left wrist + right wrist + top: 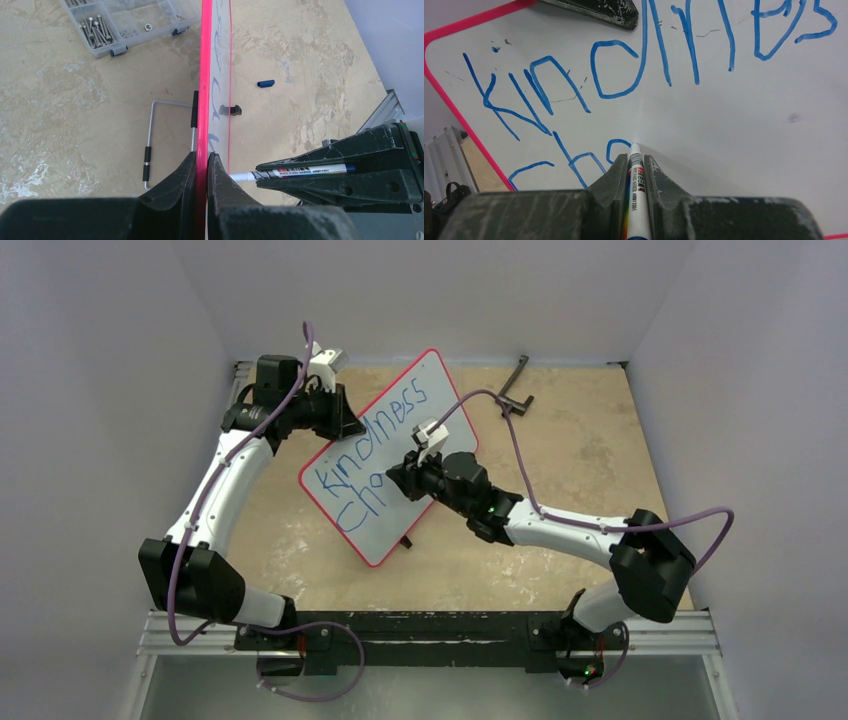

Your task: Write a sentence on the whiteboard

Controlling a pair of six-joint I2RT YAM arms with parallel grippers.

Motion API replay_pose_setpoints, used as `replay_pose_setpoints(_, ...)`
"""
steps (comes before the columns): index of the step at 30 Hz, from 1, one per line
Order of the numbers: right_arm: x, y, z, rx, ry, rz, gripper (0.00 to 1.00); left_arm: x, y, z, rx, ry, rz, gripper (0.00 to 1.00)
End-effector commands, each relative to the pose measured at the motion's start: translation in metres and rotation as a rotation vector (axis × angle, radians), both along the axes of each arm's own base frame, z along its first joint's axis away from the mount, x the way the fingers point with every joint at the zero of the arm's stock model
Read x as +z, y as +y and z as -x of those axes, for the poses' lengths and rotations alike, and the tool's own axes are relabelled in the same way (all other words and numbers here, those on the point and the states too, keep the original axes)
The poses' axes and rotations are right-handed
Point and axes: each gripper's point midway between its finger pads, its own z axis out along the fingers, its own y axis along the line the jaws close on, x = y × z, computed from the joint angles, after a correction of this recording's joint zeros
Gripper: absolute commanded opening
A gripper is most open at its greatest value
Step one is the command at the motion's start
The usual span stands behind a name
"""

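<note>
My left pincer pinches the rim of the flat, stiff, probably light red-edged whiteboard; my right pincer squeezes the white marker.

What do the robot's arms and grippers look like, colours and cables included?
The left arm and right arm have white links between bulky black joints, each trailed by a looping purple cable. The left gripper and right gripper have black wedge-shaped fingers, scuffed pale.

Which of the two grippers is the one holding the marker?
The right gripper: it is clamped on the marker, tip pointed at the whiteboard. The left gripper instead pinches the whiteboard's red rim.
</note>
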Motion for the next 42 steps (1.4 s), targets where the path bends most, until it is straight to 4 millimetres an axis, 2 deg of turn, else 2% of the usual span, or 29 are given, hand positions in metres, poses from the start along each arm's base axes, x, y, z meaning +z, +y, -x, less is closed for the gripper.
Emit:
replay_pose_setpoints(1,-0.019,-0.011,-0.006,-0.053,0.015,0.025,0.00,0.001,-0.002,0.014,-0.021,0.007,-0.020,0.00)
replay_pose_setpoints(9,-0.034,-0.028,0.001,-0.089,0.047,0.024,0.00,0.002,-0.002,0.014,-0.021,0.004,-0.020,0.00)
replay_pose_setpoints(14,-0.028,-0.030,0.000,-0.097,0.040,0.022,0.00,0.002,-0.002,0.015,-0.021,0.005,-0.019,0.00)
replay_pose_setpoints(19,-0.013,-0.029,0.000,-0.092,0.018,0.012,0.00,0.002,-0.002,0.015,-0.021,0.004,-0.018,0.00)
replay_pose_setpoints(27,0.023,-0.028,0.001,-0.078,-0.037,-0.034,0.00,0.003,-0.002,0.015,-0.021,0.001,-0.018,0.00)
replay_pose_setpoints(31,0.040,-0.029,-0.006,-0.100,-0.074,-0.041,0.00,0.002,-0.002,0.015,-0.021,0.004,-0.018,0.00)
replay_pose_setpoints(35,0.048,-0.022,-0.013,-0.100,-0.092,-0.041,0.00,0.002,-0.002,0.015,-0.021,0.004,-0.018,0.00)
replay_pose_setpoints(42,0.049,-0.014,-0.022,-0.109,-0.099,-0.030,0.00,0.002,-0.002,0.014,-0.023,0.005,-0.016,0.00)
